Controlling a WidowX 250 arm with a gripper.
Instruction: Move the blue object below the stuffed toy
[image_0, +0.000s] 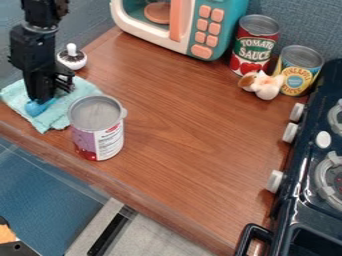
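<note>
At the left, the black gripper (48, 95) hangs low over a light teal cloth (55, 120), its tip at a small blue object (37, 108) that lies on the cloth. The gripper partly covers the blue object, and whether it is held cannot be told. The small white and brown stuffed toy (266, 86) sits at the upper right, in front of two cans and apart from the gripper.
A large purple-labelled can (97, 128) stands just right of the cloth. Behind the gripper is a white and silver knobbed item (72, 57). A toy microwave (190, 25), a tomato can (254, 44) and a yellow can (298, 70) line the back; a stove (314, 170) is at right.
</note>
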